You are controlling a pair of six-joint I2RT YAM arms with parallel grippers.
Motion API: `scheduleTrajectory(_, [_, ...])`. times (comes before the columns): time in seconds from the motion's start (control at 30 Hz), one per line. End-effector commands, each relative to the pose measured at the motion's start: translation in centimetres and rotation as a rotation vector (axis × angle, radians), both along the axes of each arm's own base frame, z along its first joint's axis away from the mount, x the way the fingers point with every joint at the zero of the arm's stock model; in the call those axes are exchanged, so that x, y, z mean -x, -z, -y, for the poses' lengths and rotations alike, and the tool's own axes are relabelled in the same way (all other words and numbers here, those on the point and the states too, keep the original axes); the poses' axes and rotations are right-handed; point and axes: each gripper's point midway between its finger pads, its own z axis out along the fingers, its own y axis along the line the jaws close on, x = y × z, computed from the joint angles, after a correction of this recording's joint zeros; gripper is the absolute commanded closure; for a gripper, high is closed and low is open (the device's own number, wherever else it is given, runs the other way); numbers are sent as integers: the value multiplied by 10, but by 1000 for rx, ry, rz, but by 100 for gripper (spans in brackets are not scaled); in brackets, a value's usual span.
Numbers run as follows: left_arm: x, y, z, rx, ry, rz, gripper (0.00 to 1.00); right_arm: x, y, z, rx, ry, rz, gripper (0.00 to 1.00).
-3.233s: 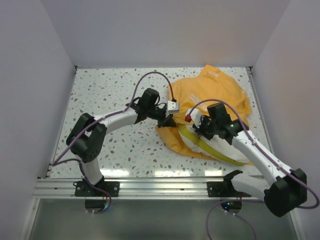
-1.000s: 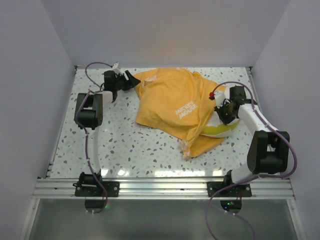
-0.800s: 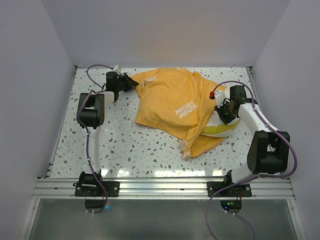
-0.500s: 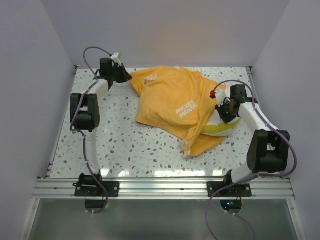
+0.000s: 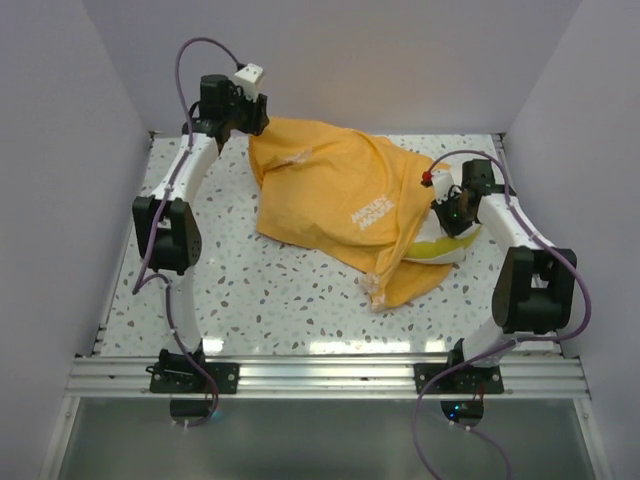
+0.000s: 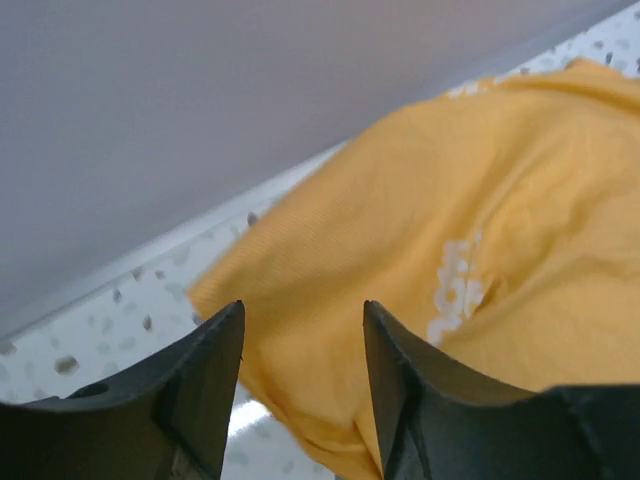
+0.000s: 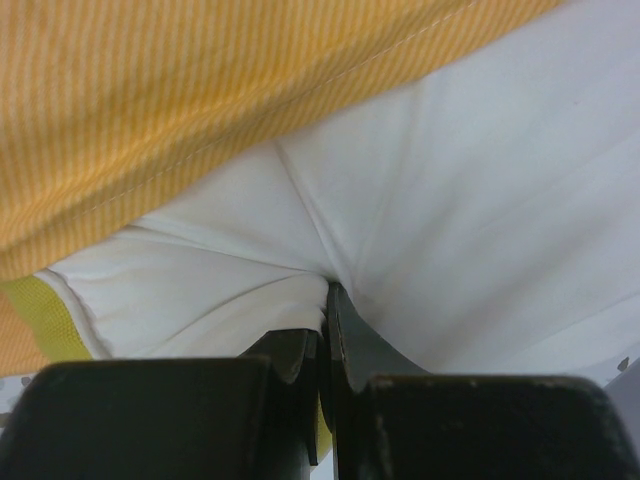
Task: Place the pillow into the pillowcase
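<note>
The orange pillowcase (image 5: 330, 190) lies bunched across the middle and back of the table, with white lettering facing up. The white pillow (image 5: 440, 247), with its yellow-green strip, sticks out from under the case's right edge; the rest of it is hidden. My right gripper (image 5: 452, 222) is shut on a fold of the pillow (image 7: 480, 180), right below the pillowcase hem (image 7: 200, 100). My left gripper (image 5: 252, 125) hangs high at the back left. Its jaws are open (image 6: 303, 320) over the pillowcase corner (image 6: 450, 200), and the fingers (image 6: 205, 385) are not pinching the cloth.
The speckled table (image 5: 200, 270) is boxed in by a back wall (image 5: 350, 70) and side walls. An aluminium rail (image 5: 320, 375) runs along the near edge by the arm bases. Purple cables loop over both arms.
My left gripper closed and opened again, and it rose toward the back wall. The pillowcase's back-left corner shifted left and back with it. My right gripper kept its pinch on the pillow.
</note>
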Motion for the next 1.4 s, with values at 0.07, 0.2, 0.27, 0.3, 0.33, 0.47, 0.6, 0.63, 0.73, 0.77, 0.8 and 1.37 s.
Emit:
scheduleTrajectory(0.07, [37, 97, -84, 242, -104, -291, 41, -18, -20, 0, -31, 25, 60, 100])
scheduleTrajectory(0.2, [99, 134, -76, 356, -18, -437, 37, -14, -17, -1, -30, 11, 48, 100])
scheduleTrajectory(0.27, [129, 160, -69, 399, -26, -518, 36, -13, -17, -1, -28, 7, 44, 100])
scheduleTrajectory(0.3, [133, 166, -69, 406, -36, -516, 37, -12, -18, -2, -31, 5, 46, 100])
scheduleTrajectory(0.33, [143, 183, -69, 421, -70, -554, 37, -11, -18, -3, -34, 4, 46, 100])
scheduleTrajectory(0.47, [129, 196, -69, 491, -124, -535, 41, -8, -19, -4, -44, 7, 45, 100])
scheduleTrajectory(0.6, [105, 193, -63, 541, -159, -473, 38, -6, -18, -3, -39, 11, 43, 100])
scheduleTrajectory(0.63, [98, 190, -54, 541, -156, -459, 37, -6, -17, -3, -40, 12, 38, 100])
scheduleTrajectory(0.73, [83, 193, -36, 530, -149, -450, 33, -6, -15, -3, -39, 14, 30, 100])
scheduleTrajectory(0.77, [79, 205, -36, 518, -179, -464, 33, -7, -15, -3, -37, 15, 30, 100])
scheduleTrajectory(0.8, [78, 212, -38, 509, -203, -488, 35, -7, -16, -3, -36, 15, 32, 100])
scheduleTrajectory(1.37, [58, 70, -119, -201, -103, -401, 100, -5, -28, -2, -21, -29, 59, 100])
